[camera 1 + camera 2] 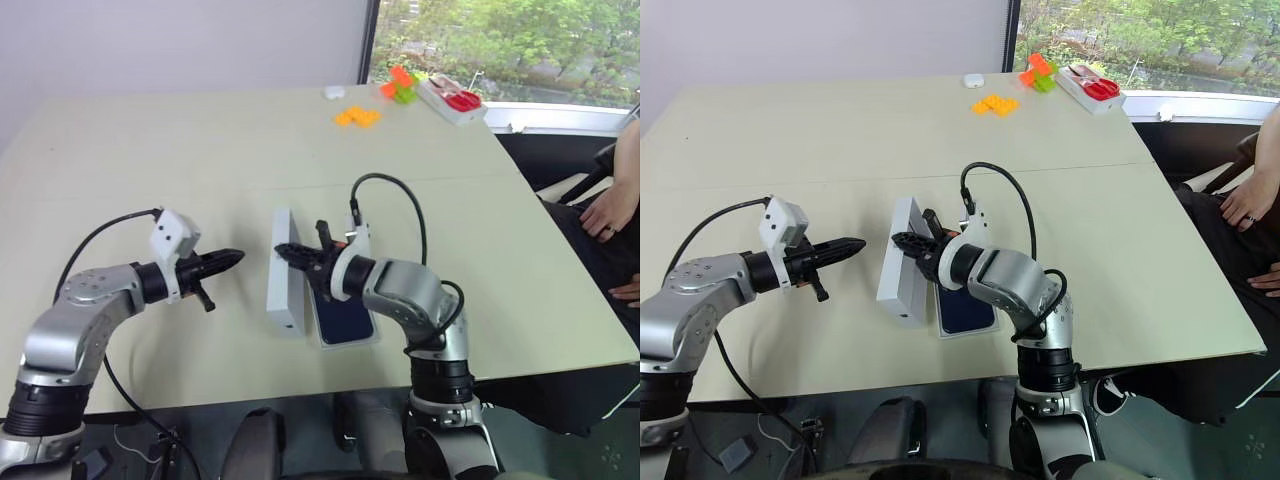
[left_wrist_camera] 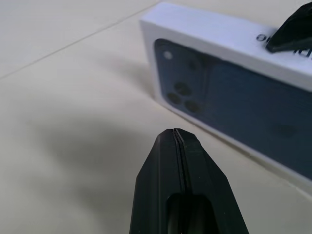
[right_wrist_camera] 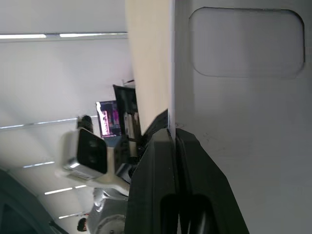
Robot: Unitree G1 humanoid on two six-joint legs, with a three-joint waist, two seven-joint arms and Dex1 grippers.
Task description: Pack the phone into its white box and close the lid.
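The lid (image 1: 285, 285) stands on one long edge in the middle of the table, its dark blue phone picture (image 2: 234, 97) facing my left arm. My right gripper (image 1: 282, 248) is shut on the lid's upper rim, one finger on each side of the thin wall (image 3: 171, 117). Just right of the lid, partly under my right forearm, the navy phone (image 1: 345, 318) lies in the white box (image 1: 350, 343). My left gripper (image 1: 238, 256) is shut and holds nothing. It hangs a short way left of the lid, pointing at it.
At the table's far right corner sit a red-and-white tray (image 1: 455, 100), orange blocks (image 1: 357, 117), green and orange blocks (image 1: 402, 85) and a small white object (image 1: 334, 92). A person's hand (image 1: 608, 212) rests beyond the table's right edge.
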